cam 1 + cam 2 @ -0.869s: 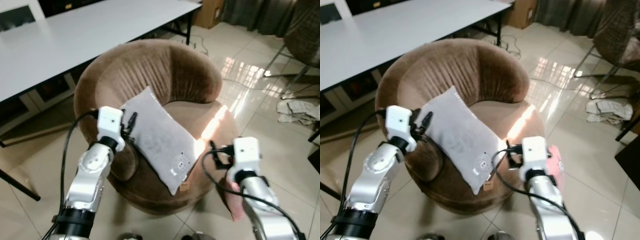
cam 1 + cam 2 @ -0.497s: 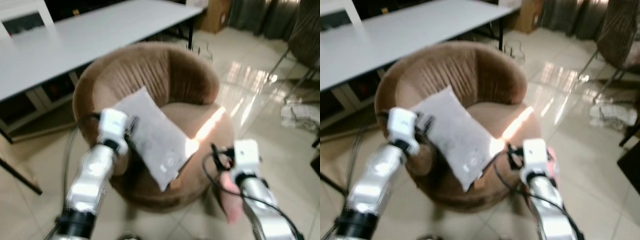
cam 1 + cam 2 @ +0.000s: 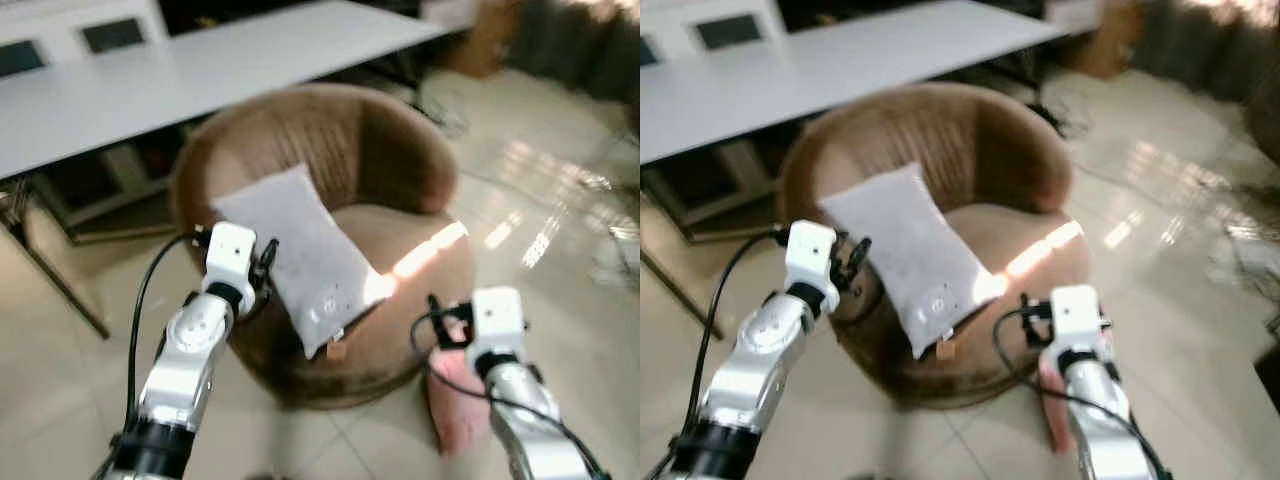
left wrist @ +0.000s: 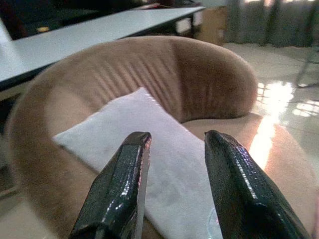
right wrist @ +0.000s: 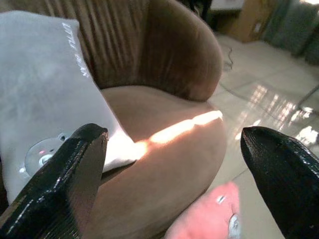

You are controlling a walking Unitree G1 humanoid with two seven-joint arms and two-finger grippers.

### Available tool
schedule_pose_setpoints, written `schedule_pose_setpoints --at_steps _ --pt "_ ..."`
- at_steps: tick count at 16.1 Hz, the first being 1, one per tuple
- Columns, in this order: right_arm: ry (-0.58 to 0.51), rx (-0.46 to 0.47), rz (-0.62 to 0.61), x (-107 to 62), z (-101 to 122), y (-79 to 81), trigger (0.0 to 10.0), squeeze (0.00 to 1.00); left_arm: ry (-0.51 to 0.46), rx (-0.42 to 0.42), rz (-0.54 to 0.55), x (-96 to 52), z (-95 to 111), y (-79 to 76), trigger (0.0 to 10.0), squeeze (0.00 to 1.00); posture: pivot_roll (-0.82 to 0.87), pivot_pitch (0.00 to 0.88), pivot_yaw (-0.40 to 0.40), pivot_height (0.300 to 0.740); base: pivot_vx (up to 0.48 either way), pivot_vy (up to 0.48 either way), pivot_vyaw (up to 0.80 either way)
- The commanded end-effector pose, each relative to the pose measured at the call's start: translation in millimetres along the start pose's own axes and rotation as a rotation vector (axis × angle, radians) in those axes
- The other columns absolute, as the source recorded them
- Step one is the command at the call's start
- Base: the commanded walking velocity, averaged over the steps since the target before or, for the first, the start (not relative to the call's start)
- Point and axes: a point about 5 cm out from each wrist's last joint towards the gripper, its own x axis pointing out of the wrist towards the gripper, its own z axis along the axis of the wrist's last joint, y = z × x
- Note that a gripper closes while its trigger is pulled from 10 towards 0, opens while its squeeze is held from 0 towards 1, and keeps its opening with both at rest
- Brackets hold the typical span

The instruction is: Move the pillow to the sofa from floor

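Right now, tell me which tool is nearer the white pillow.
Left. The left tool sits open at the edge of the white pillow on the brown sofa. The right tool hangs open off the seat's front, farther away.

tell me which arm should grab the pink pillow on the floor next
Probably the right. The right gripper hangs open just above the pink pillow on the floor beside the brown sofa. The left gripper is up by the white pillow on the seat.

pillow [image 3: 300, 250]: pale grey, faint print | sofa [image 3: 400, 170]: brown, ribbed | floor pillow [image 3: 455, 400]: pink | table [image 3: 200, 60]: white
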Motion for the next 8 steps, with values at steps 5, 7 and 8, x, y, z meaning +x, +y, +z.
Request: schedule_pose_setpoints --at_steps 5,7,8 --pt "-0.024 0.005 0.013 -1.1 6.2 5.4 10.0 0.00 0.022 0.018 0.025 -2.3 -2.8 6.8 10.0 0.00 -0.07 0.027 0.067 0.740 0.000 -0.354 0.80" --pt "-0.025 0.004 0.014 -2.0 7.4 6.2 10.0 0.00 0.022 0.018 0.025 -2.5 -2.8 6.6 10.0 0.00 -0.07 0.028 0.067 0.740 0.000 -0.354 0.80" --pt "-0.026 0.005 0.013 -2.2 7.6 6.2 10.0 0.00 0.022 0.018 0.025 -2.6 -2.8 6.5 10.0 0.00 -0.07 0.029 0.067 0.740 0.000 -0.356 0.80"
